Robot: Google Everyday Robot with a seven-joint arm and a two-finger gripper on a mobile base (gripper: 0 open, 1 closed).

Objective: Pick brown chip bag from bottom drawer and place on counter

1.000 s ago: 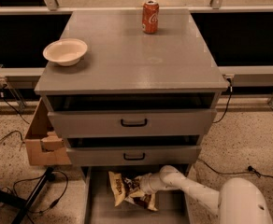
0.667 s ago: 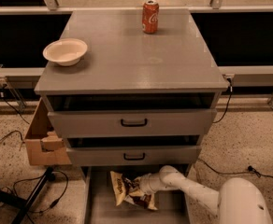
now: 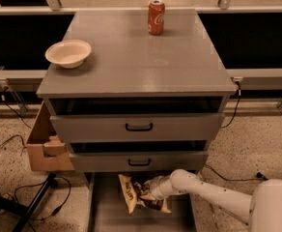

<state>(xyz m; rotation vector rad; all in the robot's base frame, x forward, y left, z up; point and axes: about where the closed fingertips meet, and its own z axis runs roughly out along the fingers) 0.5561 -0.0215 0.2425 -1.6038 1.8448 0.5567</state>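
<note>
One crinkly brown chip bag [image 3: 135,197] is being lifted in the grey bottom drawer [image 3: 106,217], one white gripper [image 3: 149,190] holding it.

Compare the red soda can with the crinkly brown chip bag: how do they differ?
The red soda can stands upright on the flat grey counter; the crinkly brown chip bag is being lifted in the grey bottom drawer. The can is a smooth cylinder; the bag is crumpled. Nothing touches the can; the robot's claw is at the bag. The can shows light lettering.
</note>
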